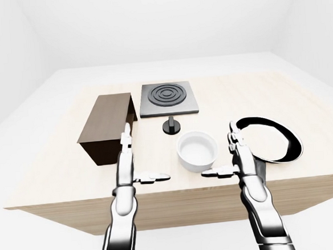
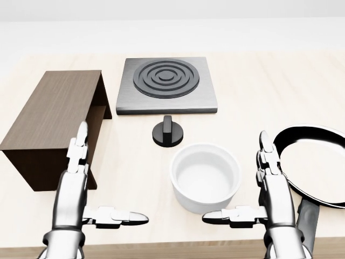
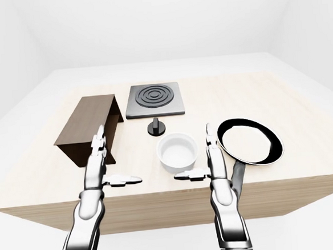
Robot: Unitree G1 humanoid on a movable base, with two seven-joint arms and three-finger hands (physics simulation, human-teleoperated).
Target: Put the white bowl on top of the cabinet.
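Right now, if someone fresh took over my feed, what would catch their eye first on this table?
Probably the two silver hands, left hand and right hand, both open and raised at the bottom of the head view, with the white bowl on the table between them, untouched. Next, the dark wooden cabinet at the left, and the black frying pan at the right edge, just beyond the right hand.

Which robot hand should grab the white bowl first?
Probably the right hand: it is open right beside the white bowl. The left hand is open too, but farther off, near the cabinet.
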